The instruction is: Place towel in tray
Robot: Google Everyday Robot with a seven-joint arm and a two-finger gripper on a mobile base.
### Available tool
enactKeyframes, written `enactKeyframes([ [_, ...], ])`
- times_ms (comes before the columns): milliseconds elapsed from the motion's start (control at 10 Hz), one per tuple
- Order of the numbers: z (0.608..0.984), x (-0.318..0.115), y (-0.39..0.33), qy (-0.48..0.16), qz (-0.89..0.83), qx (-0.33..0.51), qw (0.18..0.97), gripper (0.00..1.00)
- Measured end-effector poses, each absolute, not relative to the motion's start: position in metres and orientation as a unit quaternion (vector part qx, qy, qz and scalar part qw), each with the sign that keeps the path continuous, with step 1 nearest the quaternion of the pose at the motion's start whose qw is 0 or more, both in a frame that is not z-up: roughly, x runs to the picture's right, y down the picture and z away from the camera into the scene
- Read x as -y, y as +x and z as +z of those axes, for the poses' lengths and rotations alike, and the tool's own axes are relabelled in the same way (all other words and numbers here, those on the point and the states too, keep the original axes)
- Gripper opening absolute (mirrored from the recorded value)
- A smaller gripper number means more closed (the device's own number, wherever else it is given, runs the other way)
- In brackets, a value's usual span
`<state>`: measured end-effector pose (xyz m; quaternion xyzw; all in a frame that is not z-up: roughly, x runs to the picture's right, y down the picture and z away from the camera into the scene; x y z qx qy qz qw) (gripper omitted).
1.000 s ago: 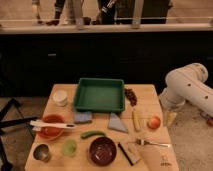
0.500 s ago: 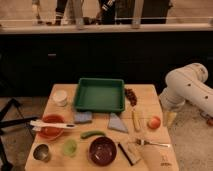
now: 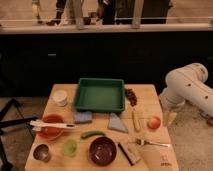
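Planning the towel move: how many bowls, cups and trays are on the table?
Bowls: 2, red bowl, purple bowl
Cups: 3, white cup, green cup, metal cup
Trays: 1, tray
Total: 6
Gripper hangs beside the table's right edge.

Tray [image 3: 79, 96] at table [image 3: 149, 100] rear centre. Towel [image 3: 117, 123] on table at tray's 5 o'clock, just beside its front rim. Gripper [image 3: 169, 118] at towel's 3 o'clock, by table's right edge.

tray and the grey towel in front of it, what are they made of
Tray: likely hard plastic, uniform green with a moulded rim. Towel: seems soft cloth, matte grey, lying flat and folded. Pincer hangs right of the table.
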<state>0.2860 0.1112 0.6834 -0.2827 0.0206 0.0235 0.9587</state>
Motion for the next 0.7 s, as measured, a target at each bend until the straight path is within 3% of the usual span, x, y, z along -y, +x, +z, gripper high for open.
enactKeyframes([
  [500, 0.683, -0.111, 0.285, -0.279, 0.021, -0.016, 0.96, 0.8],
  [700, 0.683, -0.118, 0.27, -0.269, -0.046, 0.024, 0.962, 0.8],
])
